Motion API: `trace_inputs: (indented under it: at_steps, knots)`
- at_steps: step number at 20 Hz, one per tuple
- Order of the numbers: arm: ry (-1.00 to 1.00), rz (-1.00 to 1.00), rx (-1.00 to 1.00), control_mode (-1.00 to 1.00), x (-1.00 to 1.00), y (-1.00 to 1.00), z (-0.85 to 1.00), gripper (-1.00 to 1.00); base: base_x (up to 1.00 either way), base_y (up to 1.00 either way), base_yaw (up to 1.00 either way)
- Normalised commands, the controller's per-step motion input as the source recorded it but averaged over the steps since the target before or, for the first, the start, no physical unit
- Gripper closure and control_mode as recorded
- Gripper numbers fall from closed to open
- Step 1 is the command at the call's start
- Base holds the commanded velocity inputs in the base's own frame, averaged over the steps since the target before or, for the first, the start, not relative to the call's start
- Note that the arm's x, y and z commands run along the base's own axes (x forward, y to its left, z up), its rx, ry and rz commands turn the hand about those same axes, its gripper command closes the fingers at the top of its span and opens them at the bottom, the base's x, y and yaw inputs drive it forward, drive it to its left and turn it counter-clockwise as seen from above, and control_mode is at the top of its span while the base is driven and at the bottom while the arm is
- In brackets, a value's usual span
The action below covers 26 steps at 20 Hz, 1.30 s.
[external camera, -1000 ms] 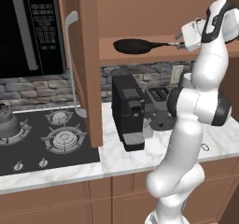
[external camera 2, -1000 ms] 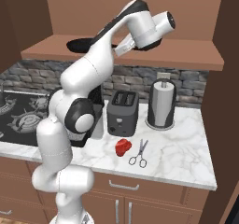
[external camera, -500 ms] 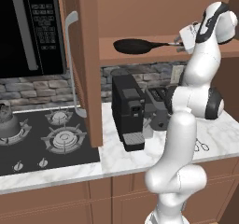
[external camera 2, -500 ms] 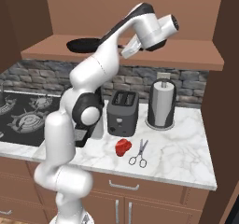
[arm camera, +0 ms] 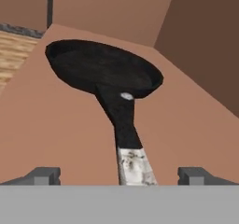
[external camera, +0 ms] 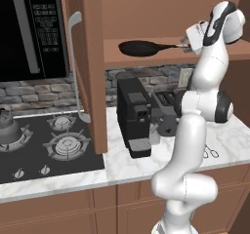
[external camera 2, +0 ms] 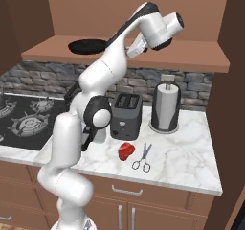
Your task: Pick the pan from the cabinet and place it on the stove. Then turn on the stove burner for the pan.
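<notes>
From the left base view we see the pan (external camera: 141, 48) lying flat on the shelf of the open cabinet (external camera: 146, 57), its handle pointing right toward the gripper (external camera: 188, 44), which is raised to shelf height at the handle's end; from this side we cannot tell how the jaws stand. The cabinet door (external camera: 90, 67) hangs open, edge-on, with its long silver bar handle facing left toward the black microwave (external camera: 31, 30). Below, the stove (external camera: 49, 150) sits in the marble counter (external camera: 146, 165), with the large burner (external camera: 67, 146) near its right edge, a smaller burner (external camera: 62, 123) behind it and a silvery kettle (external camera: 6, 128) at the left; a black coffee machine (external camera: 134, 116) stands on the counter just right of the door. From the right base view we see the pan (external camera 2: 87, 46) on the same wooden shelf with the arm's wrist reaching in beside it, and on the counter a toaster (external camera 2: 126, 115), a paper towel roll (external camera 2: 165, 105), a small red object (external camera 2: 126, 150) and scissors (external camera 2: 142, 158). In the hand view the gripper (arm camera: 119, 176) is spread wide, one fingertip (arm camera: 44, 175) on each side of the pan's handle (arm camera: 126, 134) and both clear of it; the pan's black bowl (arm camera: 102, 71) lies beyond on the shelf.
</notes>
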Motion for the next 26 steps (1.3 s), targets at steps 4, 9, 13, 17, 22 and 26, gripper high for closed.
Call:
trace_inputs:
  at_steps: [4,9,13,17,22,26]
  knots:
    - [-0.01,0.0,-0.05,-1.0,0.37,0.0,-0.14,-1.0,0.0,0.0,0.0]
    - [0.01,0.0,-0.08,-1.0,0.44,0.0,-0.34,-1.0,0.0,0.0,0.0]
    - [0.07,0.0,-0.09,-1.0,0.41,0.0,-0.46,-1.0,0.0,0.0,0.0]
    - [0.09,0.0,-0.03,-1.0,0.19,0.0,-0.49,-1.0,0.0,0.0,0.0]
    - [0.07,0.0,0.0,-1.0,0.01,0.0,-0.69,1.0,0.0,0.0,0.0]
    - [0.04,0.0,0.0,-1.0,0.0,0.0,-0.74,1.0,0.0,0.0,0.0]
